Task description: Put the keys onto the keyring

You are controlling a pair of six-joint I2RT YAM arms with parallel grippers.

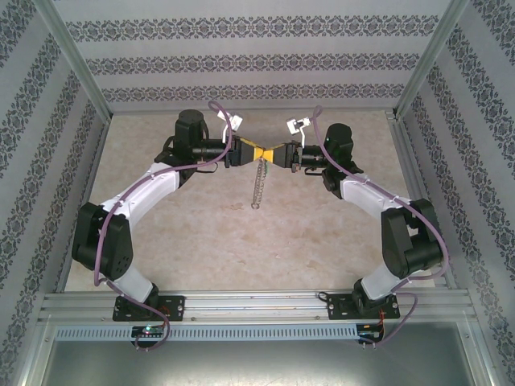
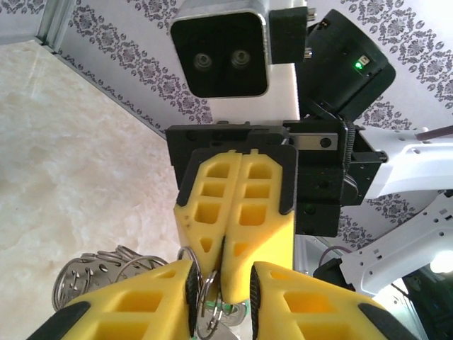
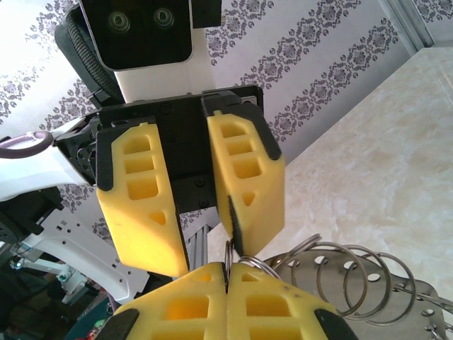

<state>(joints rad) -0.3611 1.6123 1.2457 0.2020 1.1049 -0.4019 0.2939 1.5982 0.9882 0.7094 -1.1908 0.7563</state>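
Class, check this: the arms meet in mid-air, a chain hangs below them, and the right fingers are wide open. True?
Not quite: the right fingers are shut, pinching a metal ring, as the right wrist view shows. The rest is right.

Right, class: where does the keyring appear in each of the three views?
Top external: keyring hangs at centre, below the right gripper.
Left wrist: bottom, left of centre.
Right wrist: bottom right.
Shared landmark: the right gripper, shut on it.
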